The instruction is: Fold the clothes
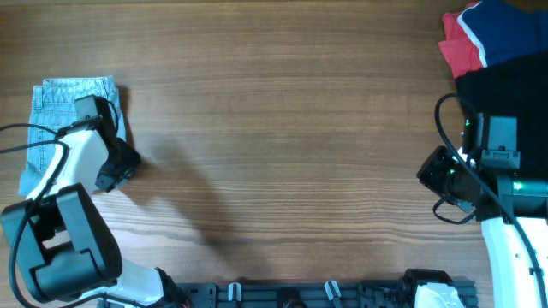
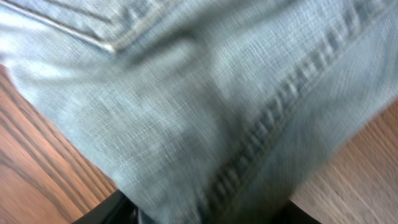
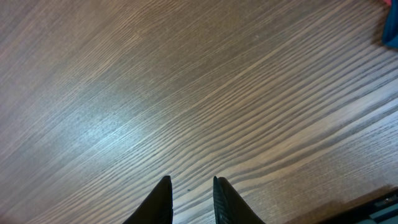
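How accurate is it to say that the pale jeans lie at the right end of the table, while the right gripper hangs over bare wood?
Not quite. The overhead view shows the jeans at the left end of the table, not the right. The rest holds: the right gripper hangs over bare wood.

Your left gripper [image 1: 116, 164] sits low at the left — jaws hidden; your right gripper [image 3: 189, 200] shows 2 fingers [image 3: 155, 208] narrowly apart.

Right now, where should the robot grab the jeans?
Probably the far edge of the jeans, coming down from above. They lie flat and folded, and that edge is bare, while the left arm covers the near side.
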Controlling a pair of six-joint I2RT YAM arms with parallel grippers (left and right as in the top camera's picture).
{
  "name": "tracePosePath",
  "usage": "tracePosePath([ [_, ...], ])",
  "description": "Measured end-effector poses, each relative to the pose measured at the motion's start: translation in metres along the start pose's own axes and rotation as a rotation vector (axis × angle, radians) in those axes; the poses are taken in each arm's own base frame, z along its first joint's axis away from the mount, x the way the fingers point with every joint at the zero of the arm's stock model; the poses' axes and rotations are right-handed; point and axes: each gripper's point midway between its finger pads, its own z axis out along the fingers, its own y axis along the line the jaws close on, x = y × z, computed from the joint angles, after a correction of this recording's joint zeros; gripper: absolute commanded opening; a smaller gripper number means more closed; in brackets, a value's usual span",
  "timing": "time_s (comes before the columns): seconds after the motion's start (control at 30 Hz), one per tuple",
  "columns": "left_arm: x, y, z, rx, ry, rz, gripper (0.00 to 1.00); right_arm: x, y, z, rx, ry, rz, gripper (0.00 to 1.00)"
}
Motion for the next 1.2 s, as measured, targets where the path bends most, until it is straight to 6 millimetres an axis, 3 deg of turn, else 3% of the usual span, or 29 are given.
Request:
tracePosePath([
  [0.17, -0.017, 0.003, 0.002, 0.018, -0.050, -0.054, 0.55, 0.001, -0.001, 0.000, 0.003, 0.005, 0.000, 0.22],
  [0.4, -0.050, -0.005, 0.000, 0.081, -0.168, -0.119, 0.46, 0.002, -0.001, 0.000, 0.005, 0.007, 0.000, 0.22],
  [0.6, -0.068, -0.013, -0.004, 0.120, -0.236, -0.143, 0.45, 0.003, -0.002, 0.000, 0.007, 0.012, 0.000, 0.22],
  [0.77, -0.078, 0.003, -0.001, 0.112, -0.248, -0.194, 0.44, 0.003, -0.002, 0.000, 0.008, 0.013, 0.000, 0.22],
  [0.9, -0.077, 0.014, 0.002, 0.095, -0.230, -0.215, 0.54, 0.003, -0.002, 0.000, 0.008, 0.014, 0.000, 0.22],
  [0.97, -0.076, 0.013, 0.002, 0.100, -0.225, -0.216, 0.64, 0.003, -0.002, 0.000, 0.008, 0.014, 0.000, 0.22],
  [1.07, -0.070, 0.011, 0.003, 0.102, -0.204, -0.208, 0.67, 0.003, -0.002, 0.000, 0.008, 0.014, 0.000, 0.23],
  [1.13, -0.058, 0.009, 0.003, 0.097, -0.152, -0.186, 0.68, 0.004, -0.002, 0.000, 0.010, 0.016, 0.000, 0.36],
  [1.2, -0.041, 0.007, 0.000, 0.095, -0.089, -0.158, 0.72, 0.004, -0.002, 0.000, 0.010, 0.016, -0.012, 0.58],
])
